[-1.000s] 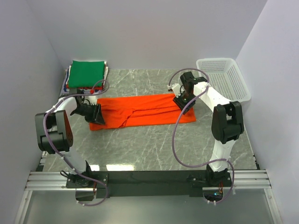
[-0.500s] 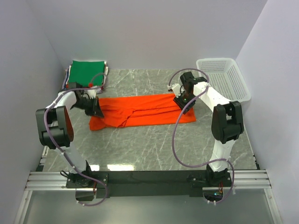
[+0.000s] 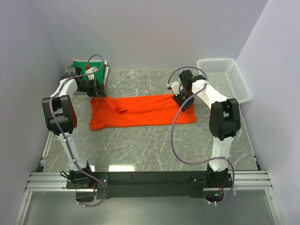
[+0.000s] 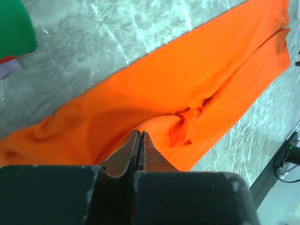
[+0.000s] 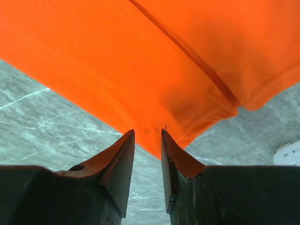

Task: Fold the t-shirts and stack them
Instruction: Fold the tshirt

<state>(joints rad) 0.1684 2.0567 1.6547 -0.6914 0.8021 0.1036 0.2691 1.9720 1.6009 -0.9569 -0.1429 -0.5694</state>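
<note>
One orange shirt (image 3: 140,111) lies across mid-worktop (image 3: 154,145), its far-left corner tented up. Left gripper (image 4: 139,133) is closed on that pinch. Right gripper (image 5: 147,133) is narrowly apart at the far-right hem, apparently holding nothing. Cloth looks light, limp and prone to sag. Best taken by corners or hems, both ends together.

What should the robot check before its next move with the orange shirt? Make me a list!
1. Left jaws shut on the orange t-shirt: ok, they pinch a fold of cloth.
2. Right jaws gripping the shirt: not ok, they stand apart with the shirt's corner just at their tips.
3. Shirt lying smooth: not ok, it is bunched and wrinkled near the left jaws.
4. Green t-shirt clear of the orange one: ok, bare table shows between them.
5. Basket out of the way: ok, it stands at the far right, apart from the shirt.
</note>
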